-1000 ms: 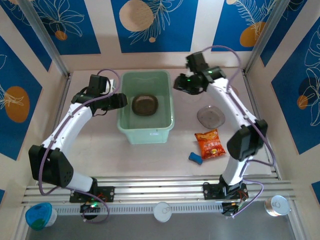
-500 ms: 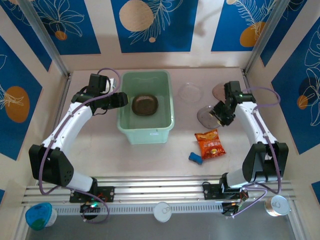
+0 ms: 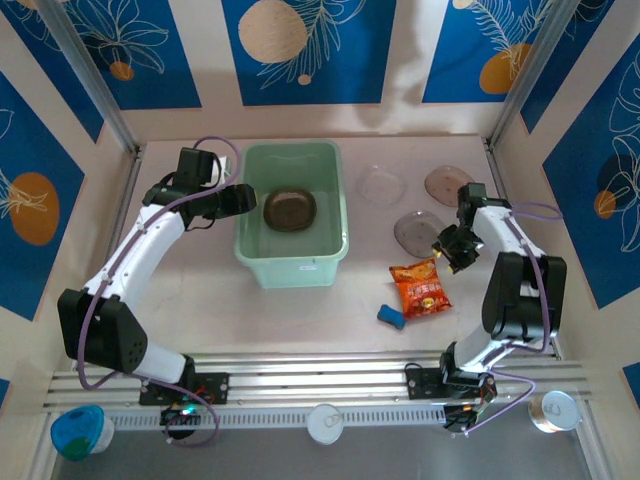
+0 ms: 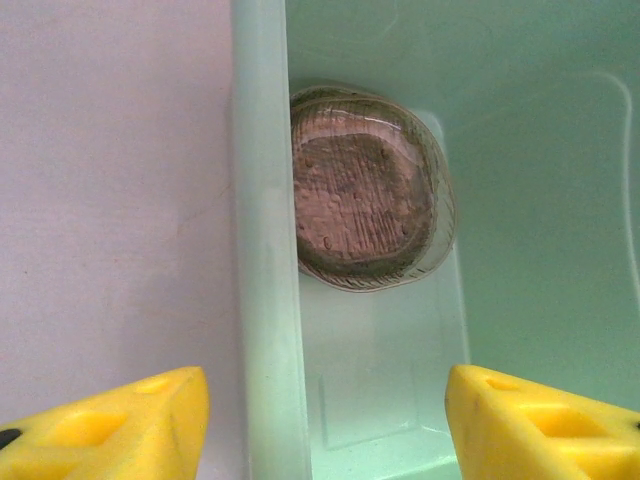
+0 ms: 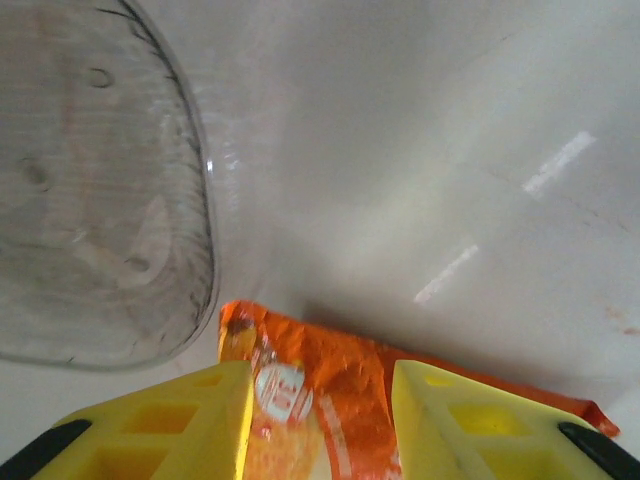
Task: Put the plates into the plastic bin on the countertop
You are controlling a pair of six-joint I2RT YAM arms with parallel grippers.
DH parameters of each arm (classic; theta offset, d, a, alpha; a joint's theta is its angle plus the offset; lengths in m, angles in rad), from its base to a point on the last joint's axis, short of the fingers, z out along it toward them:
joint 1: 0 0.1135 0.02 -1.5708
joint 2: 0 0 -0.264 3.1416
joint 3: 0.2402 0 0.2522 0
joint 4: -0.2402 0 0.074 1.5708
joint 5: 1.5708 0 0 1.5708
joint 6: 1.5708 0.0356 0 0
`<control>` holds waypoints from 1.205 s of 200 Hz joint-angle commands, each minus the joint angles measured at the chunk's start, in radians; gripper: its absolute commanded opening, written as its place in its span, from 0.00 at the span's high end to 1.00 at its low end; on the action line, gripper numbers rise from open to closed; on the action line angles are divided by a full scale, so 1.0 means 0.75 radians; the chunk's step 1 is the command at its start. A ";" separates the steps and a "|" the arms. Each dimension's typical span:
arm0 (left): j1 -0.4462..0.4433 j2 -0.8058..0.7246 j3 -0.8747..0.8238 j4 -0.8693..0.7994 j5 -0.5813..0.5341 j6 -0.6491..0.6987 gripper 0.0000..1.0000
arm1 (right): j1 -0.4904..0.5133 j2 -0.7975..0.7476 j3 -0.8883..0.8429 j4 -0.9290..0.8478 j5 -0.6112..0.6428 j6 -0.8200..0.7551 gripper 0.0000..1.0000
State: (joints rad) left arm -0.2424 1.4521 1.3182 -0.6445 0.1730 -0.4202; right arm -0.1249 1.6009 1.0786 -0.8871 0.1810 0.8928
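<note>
Overhead first: the plastic bin (image 3: 292, 148) sits on the countertop (image 3: 200, 300), left of centre, with a stack of brown plates (image 3: 290, 210) on its floor. Three loose plates lie on the countertop to its right: a clear plate (image 3: 381, 185) nearest the bin, a brownish plate (image 3: 447, 183) by the right wall, and a smoky plate (image 3: 418, 232) closer to the arm bases. A snack packet (image 3: 420, 287) lies just in front of the smoky plate, with a small blue object (image 3: 391, 316) beside it.

The left wrist camera adds detail. The left gripper (image 4: 325, 430) straddles the bin's left wall (image 4: 262, 250), one yellow finger (image 4: 120, 425) outside over the countertop and the other over the bin's inside. Its jaws are spread wide and pinch nothing. The stacked plates (image 4: 365, 190) lie hard against that wall; I cannot count them.

The right wrist camera looks close down. The right gripper (image 5: 320, 410) hangs over the packet's (image 5: 310, 370) upper edge, fingers (image 5: 170, 420) parted with a clear gap and gripping nothing. The smoky plate's rim (image 5: 90, 200) lies just beside the packet; I cannot tell whether they touch.
</note>
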 commanded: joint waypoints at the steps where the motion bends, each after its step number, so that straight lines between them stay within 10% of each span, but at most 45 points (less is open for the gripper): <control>1: 0.010 -0.019 -0.002 -0.030 -0.031 -0.014 0.35 | 0.007 0.042 0.052 0.044 0.016 -0.006 0.57; 241: 0.005 0.003 0.018 -0.053 -0.053 -0.037 0.35 | 0.113 0.325 0.183 0.071 0.096 0.024 0.62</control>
State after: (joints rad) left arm -0.2424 1.4525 1.3182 -0.6624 0.1505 -0.4393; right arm -0.0429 1.8336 1.2083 -0.8074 0.2276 0.8906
